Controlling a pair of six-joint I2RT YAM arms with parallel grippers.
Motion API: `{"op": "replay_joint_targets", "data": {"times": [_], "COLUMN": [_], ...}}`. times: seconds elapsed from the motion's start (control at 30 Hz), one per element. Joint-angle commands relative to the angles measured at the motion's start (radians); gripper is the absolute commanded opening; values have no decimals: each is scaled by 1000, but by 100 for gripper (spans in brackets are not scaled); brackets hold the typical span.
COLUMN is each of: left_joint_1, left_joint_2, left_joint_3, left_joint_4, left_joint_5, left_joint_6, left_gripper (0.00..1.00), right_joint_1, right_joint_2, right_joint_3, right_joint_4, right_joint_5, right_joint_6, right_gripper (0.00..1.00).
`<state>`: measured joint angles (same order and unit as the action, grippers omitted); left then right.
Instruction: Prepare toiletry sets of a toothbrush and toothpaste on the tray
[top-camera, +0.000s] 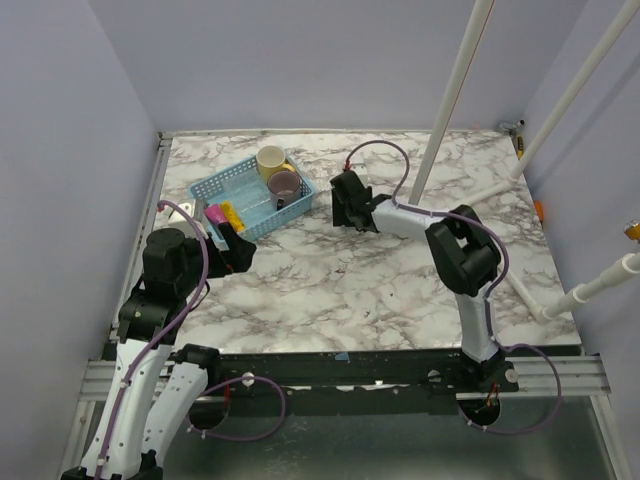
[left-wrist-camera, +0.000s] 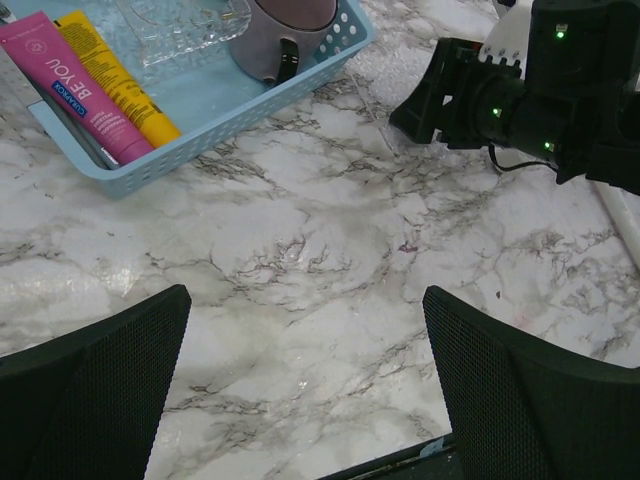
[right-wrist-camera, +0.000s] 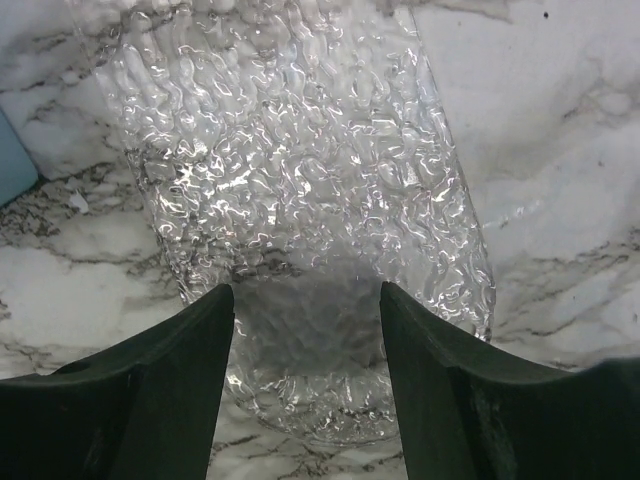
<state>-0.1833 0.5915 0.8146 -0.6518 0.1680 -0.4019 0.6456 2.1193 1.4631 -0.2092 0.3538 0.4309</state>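
The clear textured tray (right-wrist-camera: 300, 200) lies flat on the desk (top-camera: 400, 270), its long axis running straight ahead of the right gripper (right-wrist-camera: 305, 330), whose parted fingers straddle its near end. The pink tube (left-wrist-camera: 70, 85) and yellow tube (left-wrist-camera: 115, 75) lie in the blue basket (left-wrist-camera: 340, 50), nearer the wide-open left gripper (left-wrist-camera: 305, 390).

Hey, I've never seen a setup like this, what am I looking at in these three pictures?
These are two robot arms bolted at the near edge of a marble-patterned table. One picture looks down from above; the other two come from cameras on each wrist.

The left gripper hangs wide open over bare table, holding nothing. The right gripper has its jaws on either side of a clear textured plastic tray that lies on the table; whether it actually grips the tray I cannot tell.

A blue basket holds a cream mug, a purple mug, a pink tube and a yellow tube.
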Motion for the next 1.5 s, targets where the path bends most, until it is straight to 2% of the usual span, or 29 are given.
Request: {"op": "replay_joint_targets", "data": {"times": [0.0, 0.5, 0.97, 1.23, 1.47], "left_joint_1": [5, 5, 4, 4, 4], "left_joint_2": [-13, -31, -42, -40, -36], "left_joint_3": [-6, -5, -5, -6, -5], "left_joint_4": [0, -9, -12, -12, -12], "left_joint_5": [-38, -90, -115, -111, -107], "left_joint_6": [11, 10, 11, 11, 10], "left_gripper": [99, 99, 99, 99, 99], "right_joint_1": [33, 161, 330, 454, 510], "right_joint_2": [-11, -277, -506, -647, -766], "right_joint_3": [-114, -467, -720, -800, -789], "right_joint_4": [-107, -108, -176, -265, -375], "right_joint_5": [-31, -13, -44, -39, 5], "right_joint_6": [43, 138, 257, 360, 450], "right_gripper": [62, 62, 61, 61, 61]}}
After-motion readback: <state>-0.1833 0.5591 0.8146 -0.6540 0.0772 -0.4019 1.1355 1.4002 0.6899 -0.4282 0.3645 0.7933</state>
